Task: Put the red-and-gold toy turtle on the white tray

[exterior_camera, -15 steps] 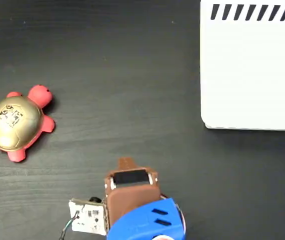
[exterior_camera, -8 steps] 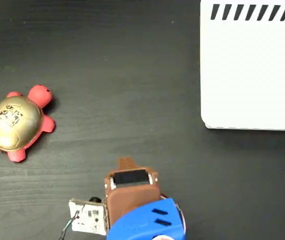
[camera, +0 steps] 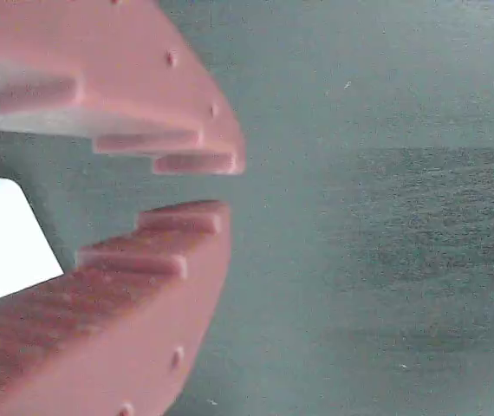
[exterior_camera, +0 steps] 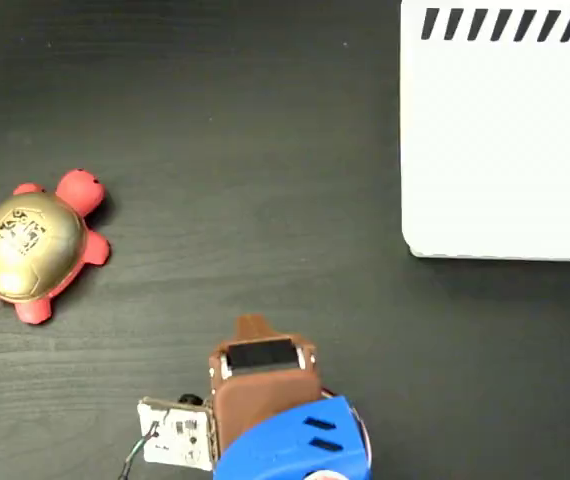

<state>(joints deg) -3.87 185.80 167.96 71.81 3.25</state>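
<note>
The red-and-gold toy turtle (exterior_camera: 33, 245) lies on the dark table at the far left of the fixed view, its coral head pointing up and to the right. The white tray (exterior_camera: 500, 150) with black stripes fills the upper right corner, and a piece of the tray (camera: 4, 238) shows at the left of the wrist view. My gripper (exterior_camera: 253, 325) sits at the bottom centre, well apart from both. In the wrist view the gripper (camera: 230, 186) has its toothed jaws nearly together, with only a thin slit and nothing between them.
The brown and blue arm body (exterior_camera: 275, 420) and a small circuit board (exterior_camera: 175, 432) with wires sit at the bottom edge. Bare dark wood-grain table (exterior_camera: 255, 170) lies between the turtle and the tray.
</note>
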